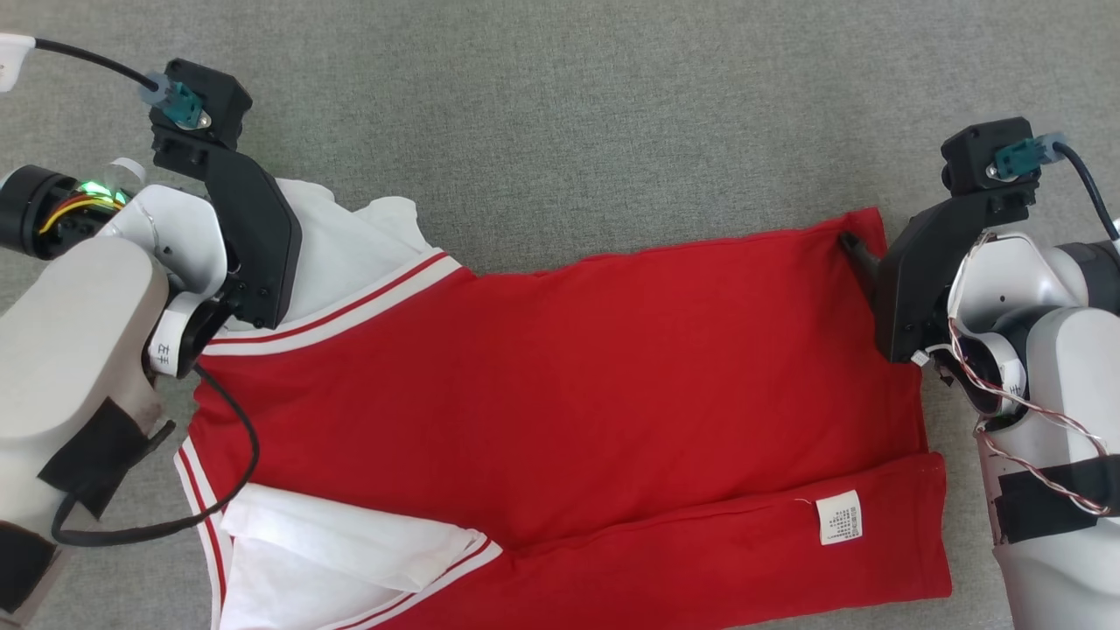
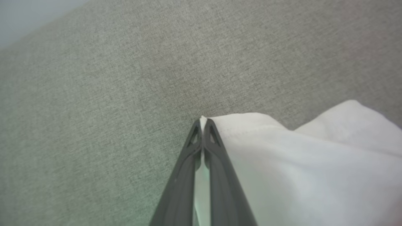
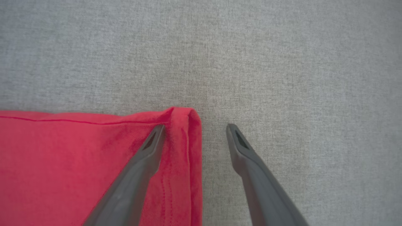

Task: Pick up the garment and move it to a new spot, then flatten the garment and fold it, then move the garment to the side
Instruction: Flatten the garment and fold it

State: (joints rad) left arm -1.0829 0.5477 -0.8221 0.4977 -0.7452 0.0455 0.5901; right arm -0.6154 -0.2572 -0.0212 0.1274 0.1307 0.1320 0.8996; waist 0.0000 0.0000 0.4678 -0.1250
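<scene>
Head view: garment (image 1: pixel 560 367) spread on grey bench (image 1: pixel 560 105) | left end effector (image 2: pixel 203 121) pinching its white edge | right end effector (image 3: pixel 196 127) wide, straddling its red hem corner | tip: clamp that corner, then lift both together

Garment (image 1: pixel 560 376) lying spread flat on surface (image 1: pixel 560 105), stretching left to right between both arms
Left gripper (image 2: pixel 203 124) sitting at garment's far left corner, fingers pinching its edge
Right gripper (image 3: pixel 195 128) sitting at far right corner, one finger over garment, other over surface beside it
Label (image 1: pixel 839 517) lying on near right fold
</scene>
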